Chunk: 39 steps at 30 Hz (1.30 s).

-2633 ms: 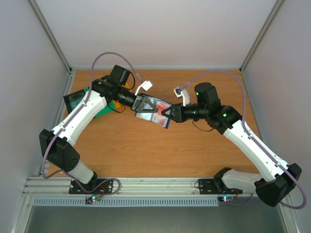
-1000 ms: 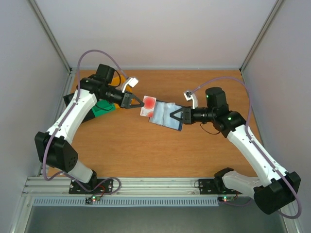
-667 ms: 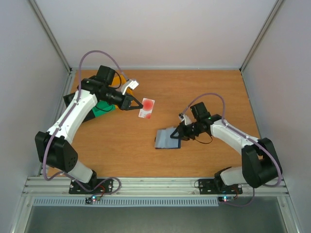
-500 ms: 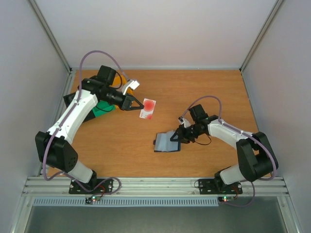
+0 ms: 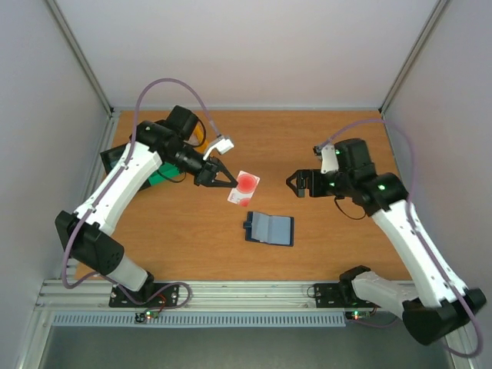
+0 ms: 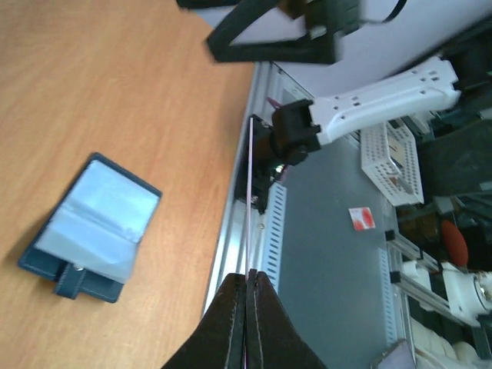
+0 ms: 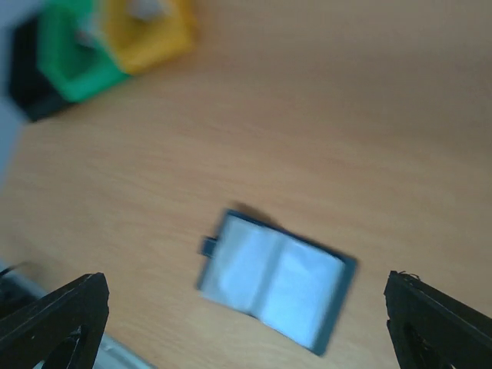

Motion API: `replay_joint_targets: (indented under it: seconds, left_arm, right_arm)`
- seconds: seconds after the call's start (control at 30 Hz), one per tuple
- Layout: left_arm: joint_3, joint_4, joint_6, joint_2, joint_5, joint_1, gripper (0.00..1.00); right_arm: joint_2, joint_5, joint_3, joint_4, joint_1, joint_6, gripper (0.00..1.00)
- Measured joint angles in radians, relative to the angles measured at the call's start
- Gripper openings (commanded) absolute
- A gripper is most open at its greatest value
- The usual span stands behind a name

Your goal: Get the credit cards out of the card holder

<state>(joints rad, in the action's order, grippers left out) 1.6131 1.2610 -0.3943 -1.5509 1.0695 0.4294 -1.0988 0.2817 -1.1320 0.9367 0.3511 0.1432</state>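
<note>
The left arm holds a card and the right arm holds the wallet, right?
Not quite. The left gripper holds the card, but the right gripper is open and empty. The wallet lies open on the table, as the top view shows.

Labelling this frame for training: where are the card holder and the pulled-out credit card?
card holder [image 5: 270, 228]: top external view, middle of its open pale inner pockets.
credit card [image 5: 244, 187]: top external view, its face by the red mark.
</note>
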Motion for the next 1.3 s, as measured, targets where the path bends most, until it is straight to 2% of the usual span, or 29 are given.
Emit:
replay_joint_targets:
  seconds: [0.07,0.2,0.3,0.4,0.53,0.6,0.7,0.77,0.9,1.0,1.07,1.3]
  left_arm:
    - [0.025,0.051,-0.050,0.000,0.012,0.022,0.00]
    - [0.051,0.137,-0.154,-0.003,0.028,0.060,0.00]
    - [0.053,0.177,-0.206,-0.010,0.031,0.084,0.00]
    - [0.053,0.194,-0.229,-0.015,0.033,0.101,0.00]
    - [0.053,0.198,-0.239,-0.018,0.034,0.117,0.00]
    - [0.053,0.198,-0.238,-0.021,0.034,0.121,0.00]
    - [0.053,0.197,-0.234,-0.025,0.034,0.123,0.00]
    - [0.053,0.195,-0.228,-0.027,0.033,0.124,0.00]
    - [0.053,0.195,-0.219,-0.027,0.030,0.125,0.00]
    - [0.053,0.195,-0.219,-0.029,0.028,0.126,0.00]
    - [0.053,0.195,-0.219,-0.030,0.026,0.127,0.00]
    - [0.053,0.193,-0.219,-0.044,0.018,0.127,0.01]
  right_arm:
    - [0.060,0.063,-0.090,0.007,0.039,0.066,0.98]
    - [0.125,0.354,-0.151,-0.039,0.073,0.153,0.97]
    - [0.104,0.505,-0.162,-0.078,0.102,0.171,0.92]
    - [0.047,0.575,-0.171,-0.109,0.135,0.172,0.85]
    - [-0.024,0.589,-0.172,-0.126,0.177,0.165,0.71]
    - [-0.049,0.581,-0.179,-0.121,0.204,0.164,0.59]
    - [-0.080,0.575,-0.195,-0.119,0.241,0.174,0.34]
    - [-0.089,0.572,-0.195,-0.116,0.254,0.172,0.25]
    - [-0.100,0.567,-0.195,-0.113,0.260,0.172,0.21]
    - [-0.109,0.558,-0.195,-0.113,0.262,0.171,0.06]
    - [-0.113,0.546,-0.195,-0.111,0.266,0.171,0.02]
    - [-0.112,0.522,-0.194,-0.098,0.271,0.164,0.01]
